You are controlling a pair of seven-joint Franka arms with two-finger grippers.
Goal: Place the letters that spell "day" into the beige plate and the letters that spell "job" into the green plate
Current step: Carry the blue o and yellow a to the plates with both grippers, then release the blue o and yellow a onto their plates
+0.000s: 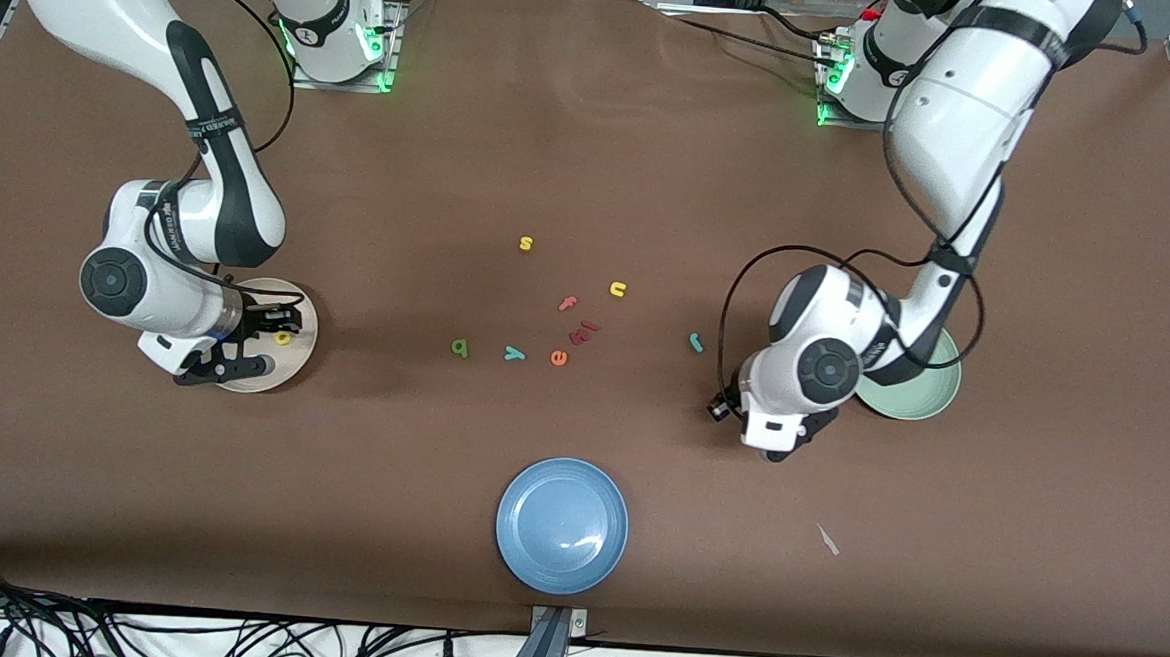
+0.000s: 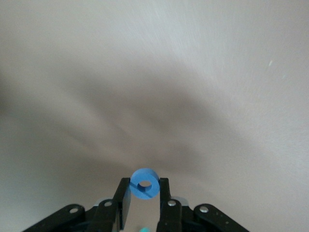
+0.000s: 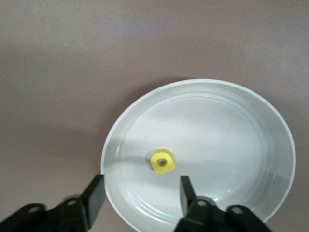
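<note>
A round shallow cream-beige plate [image 1: 295, 351] sits toward the right arm's end of the brown table and holds one small yellow foam letter a [image 3: 162, 161], lying flat near its middle. The right gripper [image 3: 140, 195] hangs just above this plate with its fingers spread apart and nothing between them. Toward the left arm's end, a round pale mint-green plate [image 1: 917, 396] lies partly hidden under the left arm; what it holds cannot be seen. The left gripper [image 2: 145, 195] is above the table just beside that plate, its fingers closed on a small blue foam ring letter o [image 2: 145, 183]. A round blue plate [image 1: 562, 525] lies nearest the front camera. On the table between the arms lie a green d [image 1: 460, 347], a teal y [image 1: 514, 354] and a teal hook-shaped j [image 1: 695, 343].
</note>
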